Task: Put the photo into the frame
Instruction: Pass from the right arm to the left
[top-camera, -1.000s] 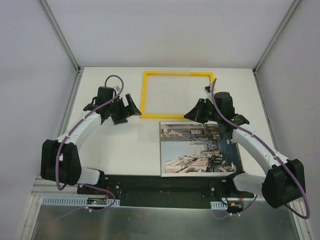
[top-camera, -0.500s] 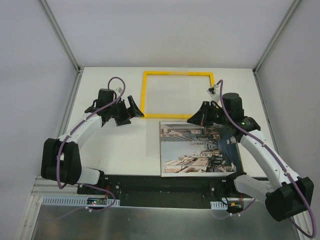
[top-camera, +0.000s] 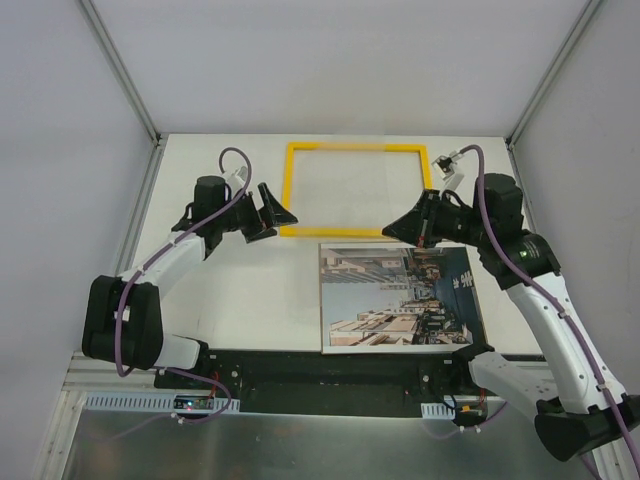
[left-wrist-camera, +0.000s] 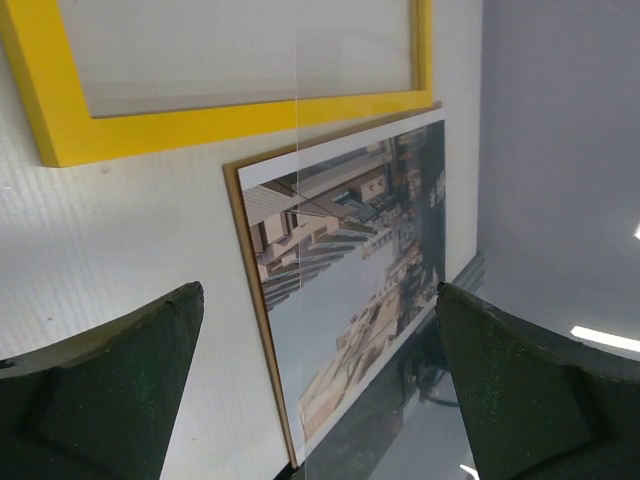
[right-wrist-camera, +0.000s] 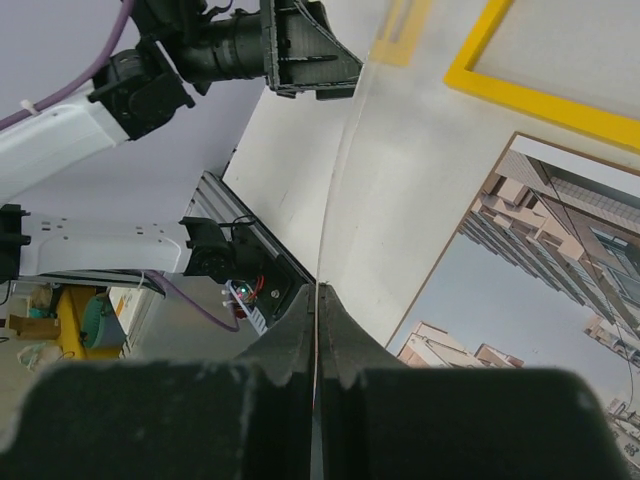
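Note:
The photo (top-camera: 400, 295), a city street print, lies face up on a brown backing panel at the front of the table; it also shows in the left wrist view (left-wrist-camera: 350, 260) and the right wrist view (right-wrist-camera: 540, 280). The yellow frame (top-camera: 355, 190) lies flat behind it. My right gripper (top-camera: 393, 228) is shut on the edge of a thin clear pane (right-wrist-camera: 345, 150), held edge-on above the table between frame and photo. My left gripper (top-camera: 275, 213) is open and empty by the frame's near left corner. The pane's edge is a fine line (left-wrist-camera: 297, 150) between its fingers.
The brown backing panel's edge (left-wrist-camera: 252, 290) sticks out along the photo's left side. A black rail (top-camera: 330, 365) runs along the near table edge by the arm bases. White walls stand close on the left, right and back.
My right arm has risen and swung right, lifting the clear pane off the table. My left gripper has moved right and back, closer to the frame's near left corner.

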